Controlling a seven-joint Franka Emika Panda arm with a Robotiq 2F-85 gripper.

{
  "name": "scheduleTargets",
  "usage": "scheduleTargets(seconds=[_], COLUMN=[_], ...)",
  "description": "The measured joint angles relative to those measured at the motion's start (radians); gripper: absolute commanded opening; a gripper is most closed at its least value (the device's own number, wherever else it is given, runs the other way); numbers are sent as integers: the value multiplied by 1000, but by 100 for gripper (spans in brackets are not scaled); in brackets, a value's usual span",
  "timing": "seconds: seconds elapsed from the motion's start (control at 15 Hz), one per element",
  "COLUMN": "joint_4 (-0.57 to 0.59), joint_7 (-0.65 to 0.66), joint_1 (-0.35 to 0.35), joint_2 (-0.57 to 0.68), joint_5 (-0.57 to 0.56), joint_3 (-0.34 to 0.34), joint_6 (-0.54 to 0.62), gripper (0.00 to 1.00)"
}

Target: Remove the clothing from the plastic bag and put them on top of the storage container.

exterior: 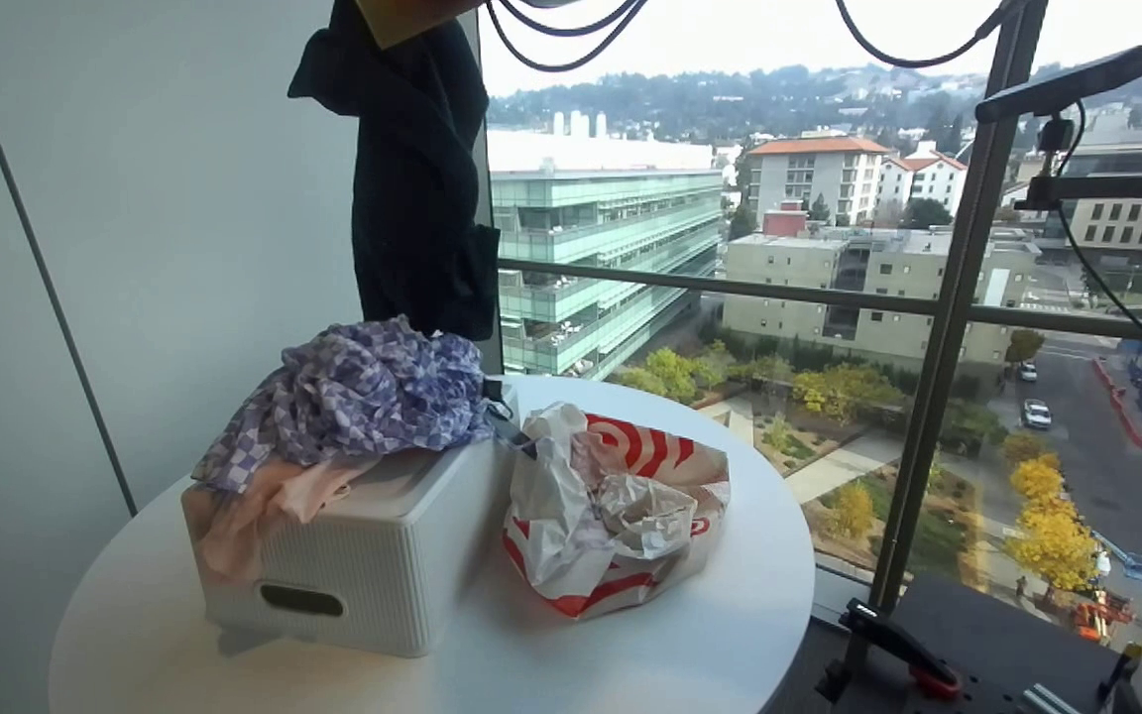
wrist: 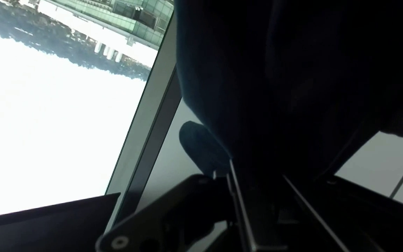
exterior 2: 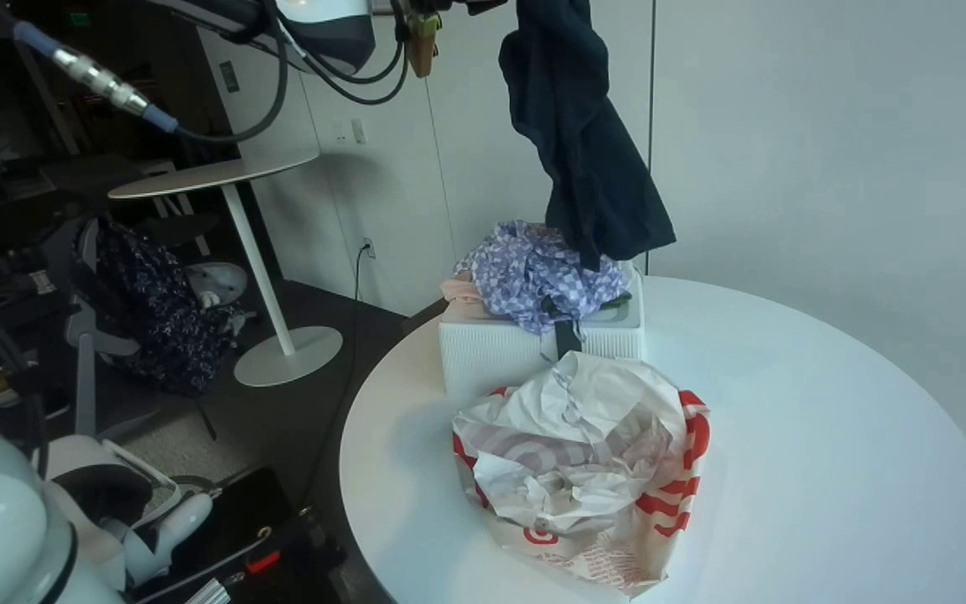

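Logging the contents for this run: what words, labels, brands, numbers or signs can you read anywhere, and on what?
No words or numbers are readable.
Red bullseye mark: on the bag; no brand name legible.
Small red print: low on the bag, too small to read.
Apparent green sign: dark background, too blurred to read.

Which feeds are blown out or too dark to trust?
Wrist view: the dark garment is nearly black, so its contact with the hand is hard to read, and the sky blown out to white; in an exterior view, the background at picture left is dark while the white table is bright; in both exterior views, the bag and storage container show clearly.
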Motion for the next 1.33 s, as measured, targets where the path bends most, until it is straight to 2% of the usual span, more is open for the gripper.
scheduleTargets(seconds=[0.13,0.4,0.67,0.93,1.0,1.13,1.33], joint_4=[-4,-58,-183,-317,-339,-368,-376], joint_7=[24,113,188,230,237,240,241], joint_1=[-45,-98,-96,-89,-88,-84,-84], joint_2=[-4,-4,9,51,64,89,109], joint_5=[33,93,133,134,131,127,114], joint_3=[51,101,103,105,106,107,106], joint_6=[48,239,384,452,460,472,481], gripper=[14,14,14,13,38,46,68])
